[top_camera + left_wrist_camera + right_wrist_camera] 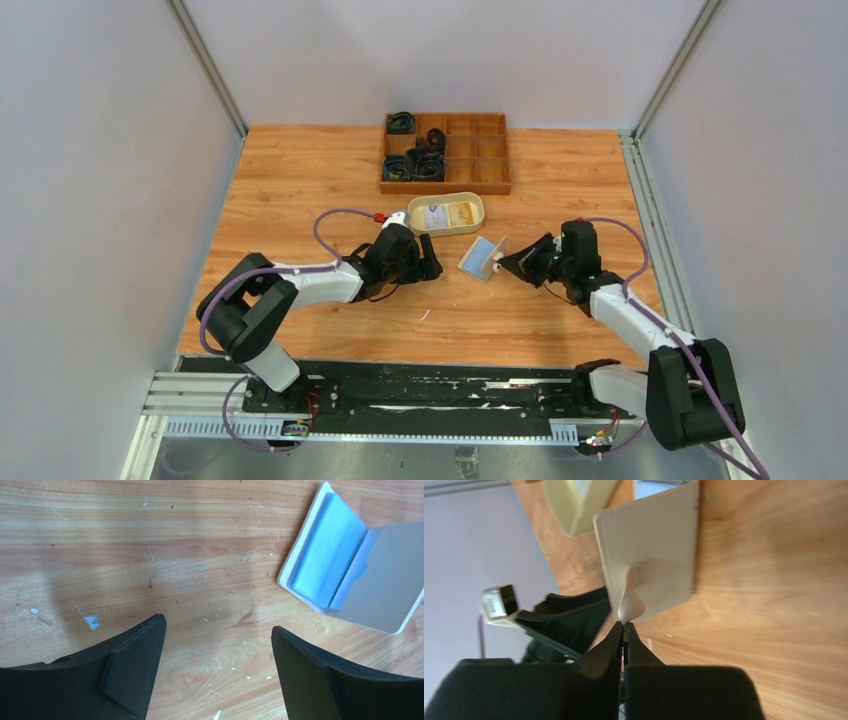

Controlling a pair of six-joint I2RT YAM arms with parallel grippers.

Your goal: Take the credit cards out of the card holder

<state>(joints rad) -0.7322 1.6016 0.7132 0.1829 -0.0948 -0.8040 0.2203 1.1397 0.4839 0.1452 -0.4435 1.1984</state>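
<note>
The beige card holder [482, 257] lies open on the wooden table between my two grippers. Pale blue inner sleeves lie in its lower half, and its other flap [385, 580] stands raised. My right gripper [506, 261] is shut on the holder's little closure tab [630, 604] and holds that flap [649, 550] up. In the right wrist view its fingertips [624, 626] pinch the tab's end. My left gripper [432, 262] is open and empty, low over the table just left of the holder. In the left wrist view [217, 625] only bare wood lies between its fingers.
A cream oval dish [481, 211] with some flat items in it stands just behind the holder. A wooden compartment tray [445, 187] with black coiled items is at the back. Grey walls close in the table on the left, right and far sides.
</note>
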